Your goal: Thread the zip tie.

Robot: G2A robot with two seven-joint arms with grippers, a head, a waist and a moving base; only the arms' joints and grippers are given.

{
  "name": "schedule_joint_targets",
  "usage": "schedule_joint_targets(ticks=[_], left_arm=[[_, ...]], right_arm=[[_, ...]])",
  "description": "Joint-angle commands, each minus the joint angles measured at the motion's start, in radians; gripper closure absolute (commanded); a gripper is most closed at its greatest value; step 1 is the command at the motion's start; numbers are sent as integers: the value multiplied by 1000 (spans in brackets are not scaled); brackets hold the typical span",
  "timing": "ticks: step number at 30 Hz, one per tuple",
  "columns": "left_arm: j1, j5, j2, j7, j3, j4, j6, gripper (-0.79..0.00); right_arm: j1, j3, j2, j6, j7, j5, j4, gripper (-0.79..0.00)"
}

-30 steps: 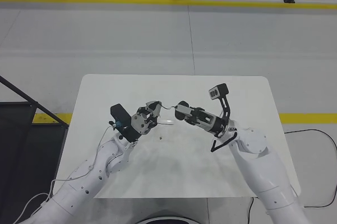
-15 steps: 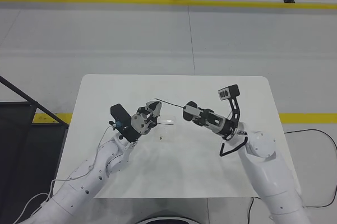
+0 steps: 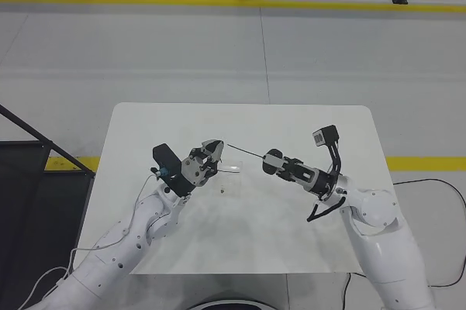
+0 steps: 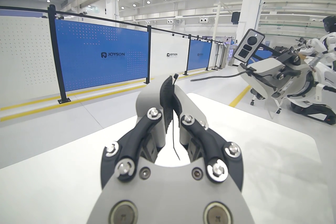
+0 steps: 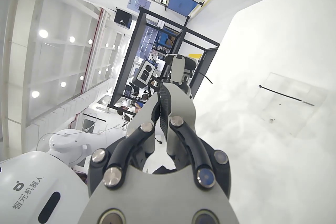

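My left gripper (image 3: 212,149) (image 4: 170,88) is shut on a short black zip tie, held above the table's middle. The tie's head (image 4: 175,76) pokes out past the fingertips, and its thin tail hangs back between the fingers. My right gripper (image 3: 270,160) (image 5: 162,89) is shut on a second black strap (image 3: 246,151) (image 4: 210,78). This strap points at the left gripper. Its free tip stops a short way from the tie's head and does not touch it.
The white table (image 3: 295,232) has a clear sheet (image 5: 309,114) under the grippers. A spare black zip tie (image 5: 283,95) lies flat on it. Black fence frames stand beyond the table's left edge.
My right gripper has drawn back to the right, away from the left gripper, and taken the strap with it. A gap has opened between the strap's tip and the tie's head. The left arm has kept still.
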Motion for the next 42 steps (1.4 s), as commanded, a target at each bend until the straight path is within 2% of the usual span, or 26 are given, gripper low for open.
schedule_joint_targets(ticks=[1,6,15,31,42], left_arm=[[0,0,0,0,0,0,0,0],[0,0,0,0,0,0,0,0],[0,0,0,0,0,0,0,0],[0,0,0,0,0,0,0,0],[0,0,0,0,0,0,0,0]], right_arm=[[0,0,0,0,0,-1,0,0],[-9,-13,-2,-1,-19,2,-9,0],[14,-50,-8,-21,14,83,29,0],[55,-76,-18,87,25,262,113,0],[48,-94,-22,80,-7,248,134,0]])
